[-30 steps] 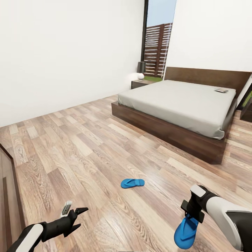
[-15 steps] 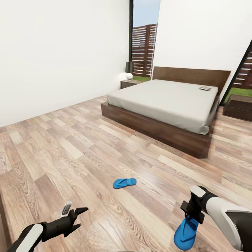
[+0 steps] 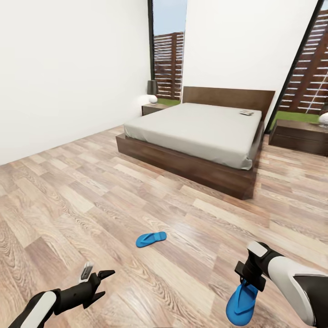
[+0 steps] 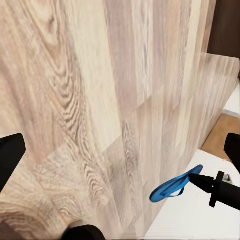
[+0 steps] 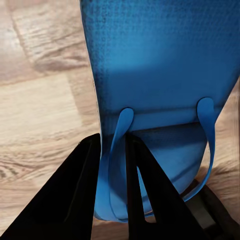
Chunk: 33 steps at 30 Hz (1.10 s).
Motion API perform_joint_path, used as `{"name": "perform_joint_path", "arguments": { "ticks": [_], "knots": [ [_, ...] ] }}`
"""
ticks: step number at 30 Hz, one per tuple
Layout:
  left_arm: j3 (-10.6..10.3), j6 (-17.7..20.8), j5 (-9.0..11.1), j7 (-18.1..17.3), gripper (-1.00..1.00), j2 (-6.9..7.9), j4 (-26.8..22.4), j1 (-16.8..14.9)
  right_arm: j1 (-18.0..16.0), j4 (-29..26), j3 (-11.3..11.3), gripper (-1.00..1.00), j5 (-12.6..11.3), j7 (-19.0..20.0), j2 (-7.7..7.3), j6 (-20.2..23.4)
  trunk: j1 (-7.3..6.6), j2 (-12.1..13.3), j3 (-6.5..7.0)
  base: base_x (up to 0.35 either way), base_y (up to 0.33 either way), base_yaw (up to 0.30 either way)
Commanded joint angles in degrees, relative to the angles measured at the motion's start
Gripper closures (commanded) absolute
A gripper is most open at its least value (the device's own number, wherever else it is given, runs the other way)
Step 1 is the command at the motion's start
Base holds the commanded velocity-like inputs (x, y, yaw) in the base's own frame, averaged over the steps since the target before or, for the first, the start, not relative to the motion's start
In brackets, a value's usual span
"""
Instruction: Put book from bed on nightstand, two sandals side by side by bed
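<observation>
Camera is swinging right vs. the earlier frames: bed and floor sandal are sitting further left in the head view, and a 2nd window plus 2nd nightstand are now showing at right; both arms are keeping their same spots in the picture.

Left gripper (image 3: 101, 281) is hovering low over the wood floor (image 3: 68, 200) at bottom left, jaws spread, holding nothing. Loose sandal (image 3: 151, 238) is lying flat on the floor near centre, well apart from the bed (image 3: 191, 132). Far nightstand (image 3: 152, 108), w/ a round white lamp (image 3: 153, 99) on it, is sitting beside the headboard at the bed's left. Book (image 3: 246, 112) is lying on the mattress near the headboard, too small to read. Right gripper (image 3: 247, 279) is pinching the other sandal (image 3: 242, 303), which is hanging toe-down above the floor; in the right wrist view the fingers (image 5: 82, 190) are closing on a strap. Nearer nightstand (image 3: 298, 135) is standing at far right by the bed.
</observation>
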Motion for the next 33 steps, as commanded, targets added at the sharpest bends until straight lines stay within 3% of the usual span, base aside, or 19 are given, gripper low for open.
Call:
{"name": "perform_joint_path", "arguments": {
  "ticks": [1, 18, 33],
  "knots": [
    [0.15, 0.33, -0.15, -0.22, -1.0, -0.01, -0.01, -0.02, -0.01, -0.11, 0.29, 1.0, -0.64, -0.25, 0.02, 0.18, -0.01, -0.02, -0.05, 0.0, 0.0, -0.201],
    [0.13, 0.37, -0.15, -0.22, -1.0, 0.07, -0.01, -0.02, -0.01, -0.04, 0.29, 1.0, -0.64, -0.25, 0.07, 0.18, -0.01, -0.02, -0.05, 0.0, 0.0, -0.166],
    [0.13, 0.34, -0.15, -0.22, -1.0, 0.07, -0.01, -0.01, 0.42, -0.02, 0.29, 1.0, -0.69, -0.12, 0.07, 0.1, -0.01, -0.02, -0.05, 0.061, 0.0, -0.025]
  ]
}}
